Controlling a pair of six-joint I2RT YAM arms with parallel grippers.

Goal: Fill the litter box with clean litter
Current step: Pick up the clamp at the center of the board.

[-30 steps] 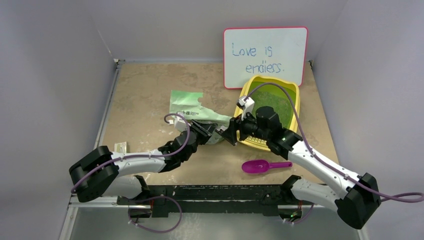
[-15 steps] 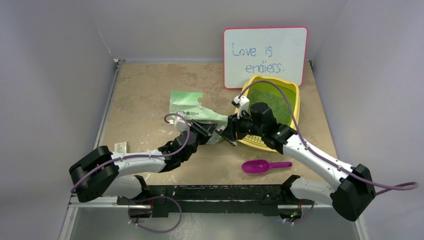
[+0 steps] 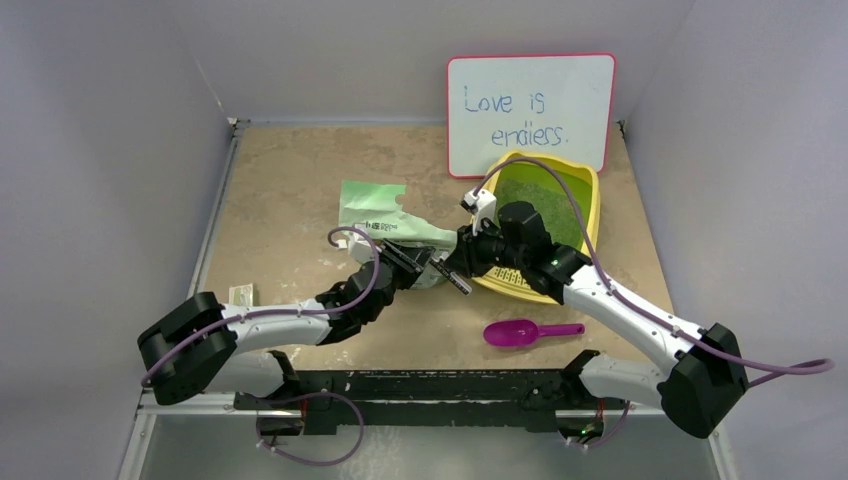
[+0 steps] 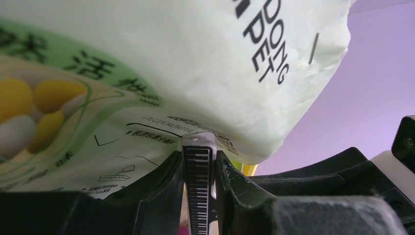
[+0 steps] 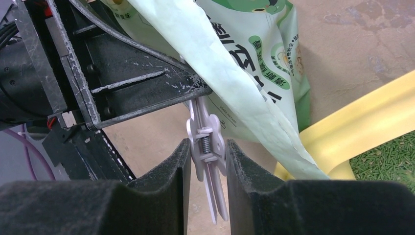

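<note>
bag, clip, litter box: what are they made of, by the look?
The bag looks like thin plastic film: creased, printed, slightly glossy. The clip looks like moulded pale plastic, matte, with what seems to be a metal coil spring. The litter box is probably rigid yellow plastic, with a smooth rounded rim.

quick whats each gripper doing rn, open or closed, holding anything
left gripper: closed, pinching the white bag clip.
right gripper: closed on the white bag clip.
</note>
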